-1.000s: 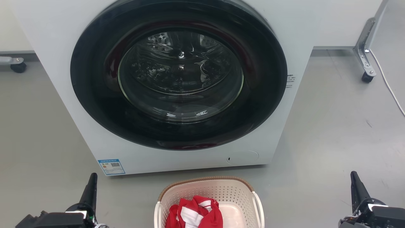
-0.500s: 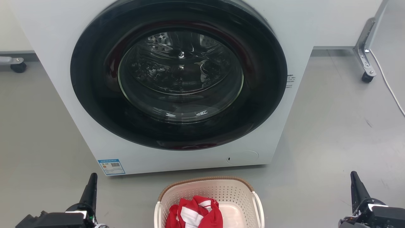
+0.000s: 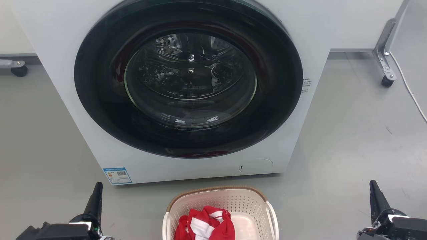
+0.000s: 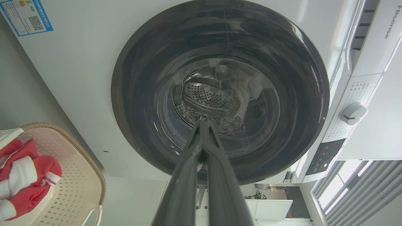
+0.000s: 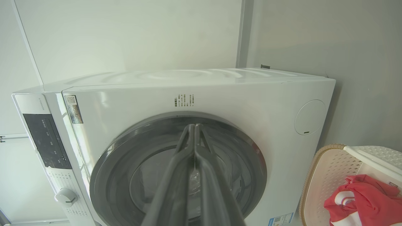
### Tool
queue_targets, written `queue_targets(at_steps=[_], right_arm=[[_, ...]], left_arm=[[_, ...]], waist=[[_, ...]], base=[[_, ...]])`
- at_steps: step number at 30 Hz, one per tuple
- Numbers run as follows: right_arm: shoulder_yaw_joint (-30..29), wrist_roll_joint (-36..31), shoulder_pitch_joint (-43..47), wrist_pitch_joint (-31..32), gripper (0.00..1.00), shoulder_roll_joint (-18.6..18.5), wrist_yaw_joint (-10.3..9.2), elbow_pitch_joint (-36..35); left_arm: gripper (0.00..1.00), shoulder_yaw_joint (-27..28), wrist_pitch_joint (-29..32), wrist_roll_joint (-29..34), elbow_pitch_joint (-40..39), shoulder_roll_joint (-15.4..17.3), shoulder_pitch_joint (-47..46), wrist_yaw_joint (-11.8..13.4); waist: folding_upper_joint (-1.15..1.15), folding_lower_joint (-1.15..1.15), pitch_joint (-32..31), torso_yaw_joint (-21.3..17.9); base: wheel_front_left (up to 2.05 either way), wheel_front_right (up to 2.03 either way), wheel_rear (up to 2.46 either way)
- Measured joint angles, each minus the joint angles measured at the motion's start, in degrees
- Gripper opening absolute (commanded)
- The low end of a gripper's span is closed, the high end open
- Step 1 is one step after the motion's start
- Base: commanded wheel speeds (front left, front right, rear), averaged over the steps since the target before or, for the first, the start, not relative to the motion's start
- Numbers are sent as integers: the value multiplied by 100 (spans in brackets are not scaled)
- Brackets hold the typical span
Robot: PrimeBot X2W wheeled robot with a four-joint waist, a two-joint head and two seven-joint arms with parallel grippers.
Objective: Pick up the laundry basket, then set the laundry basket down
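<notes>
The laundry basket (image 3: 230,200), cream-white and perforated with a brown woven-look rim, stands on the floor at the bottom middle of the head view, cut off by the edge. A red and white garment (image 3: 206,226) lies in it. The basket (image 4: 78,182) shows at the left wrist view's lower left and the basket (image 5: 326,179) at the right wrist view's lower right. My left gripper (image 3: 97,186) is well left of the basket, my right gripper (image 3: 373,186) far to its right. Both are shut with nothing held, fingertips together in the left gripper (image 4: 203,123) and the right gripper (image 5: 193,126).
A white front-loading washing machine (image 3: 140,170) with a closed dark round door (image 3: 188,78) stands just behind the basket. Grey floor spreads on both sides. A metal frame leg on a caster (image 3: 387,81) and a white cable (image 3: 408,86) are at the far right.
</notes>
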Motion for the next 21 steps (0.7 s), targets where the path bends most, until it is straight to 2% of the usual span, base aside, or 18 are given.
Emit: queue_targets(at_steps=[21], right_arm=[[0,1,0,-1,0,0,0,-1]], left_arm=[[0,0,0,0,1,0,0,0]], waist=[[0,0,0,0]], base=[[0,0,0]])
